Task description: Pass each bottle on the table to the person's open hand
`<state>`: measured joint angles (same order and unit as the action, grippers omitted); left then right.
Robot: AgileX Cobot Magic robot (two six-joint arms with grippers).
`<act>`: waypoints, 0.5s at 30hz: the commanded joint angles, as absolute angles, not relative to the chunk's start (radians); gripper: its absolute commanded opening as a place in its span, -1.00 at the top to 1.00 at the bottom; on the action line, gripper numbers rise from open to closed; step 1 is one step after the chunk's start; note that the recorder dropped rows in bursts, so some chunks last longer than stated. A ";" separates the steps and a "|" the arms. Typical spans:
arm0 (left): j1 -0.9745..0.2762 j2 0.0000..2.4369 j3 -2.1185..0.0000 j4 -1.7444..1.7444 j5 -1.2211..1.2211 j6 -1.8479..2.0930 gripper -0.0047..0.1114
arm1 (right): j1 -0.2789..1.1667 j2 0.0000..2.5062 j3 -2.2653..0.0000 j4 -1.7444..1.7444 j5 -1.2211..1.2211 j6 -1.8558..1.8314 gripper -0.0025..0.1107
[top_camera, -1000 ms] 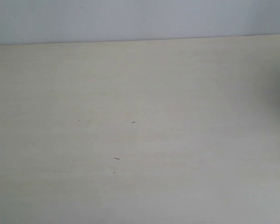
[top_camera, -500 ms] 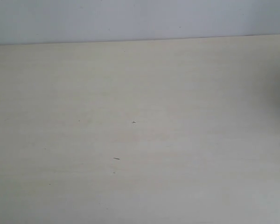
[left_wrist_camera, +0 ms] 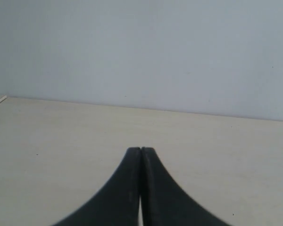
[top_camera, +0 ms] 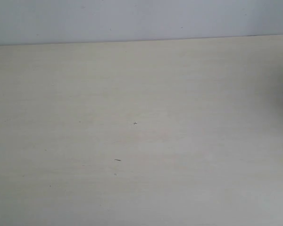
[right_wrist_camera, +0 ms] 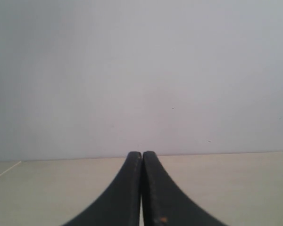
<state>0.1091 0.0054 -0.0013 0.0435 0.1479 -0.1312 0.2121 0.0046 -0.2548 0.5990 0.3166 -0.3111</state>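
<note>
Neither arm is engaging anything, so the step in hand appears to be finding a first bottle. To do that well, whichever arm is lying nearer a bottle should be spreading its fingers fully before coming level with the bottle's body. It should be closing around the middle, not the cap, so the bottle is travelling upright toward the person's palm.

The left end effector (left_wrist_camera: 140, 150), a pair of black curved fingers, is showing its tips pressing flat together, with nothing between them. It is pointing out across the wide, pale cream-beige worktop (left_wrist_camera: 61, 132); it is not touching that surface. The right end effector (right_wrist_camera: 142, 154), black and of the same curved shape, is likewise pressing its tips together and pinching nothing. It is aiming at the far edge of the worktop, where the plain pale grey-blue wall (right_wrist_camera: 141, 70) is rising.

Further out, the exterior view is showing only bare worktop with faint grain, a tiny dark speck (top_camera: 135, 123) near its middle and a short dark sliver (top_camera: 118, 160) nearer the camera. The clear plastic drink bottles are not appearing in any view, nor is the person's open hand, so both are evidently lying outside what the cameras are covering.
</note>
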 commanded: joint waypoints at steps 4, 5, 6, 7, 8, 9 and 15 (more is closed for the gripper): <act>0.110 0.000 0.000 0.046 0.145 -0.135 0.92 | 0.209 0.000 -0.250 0.600 0.314 -0.313 0.96; 0.110 0.000 0.000 0.046 0.145 -0.135 0.92 | 0.209 0.000 -0.250 0.600 0.314 -0.313 0.96; 0.110 0.000 0.000 0.046 0.145 -0.135 0.92 | 0.209 0.000 -0.250 0.600 0.314 -0.313 0.96; 0.110 0.000 0.000 0.046 0.145 -0.135 0.92 | 0.209 0.000 -0.250 0.600 0.314 -0.313 0.96; 0.110 0.000 0.000 0.046 0.145 -0.135 0.92 | 0.209 0.000 -0.250 0.600 0.314 -0.313 0.96; 0.110 0.000 0.000 0.046 0.145 -0.135 0.92 | 0.209 0.000 -0.250 0.600 0.314 -0.313 0.96; 0.110 0.000 0.000 0.046 0.145 -0.135 0.92 | 0.209 0.000 -0.250 0.600 0.313 -0.313 0.96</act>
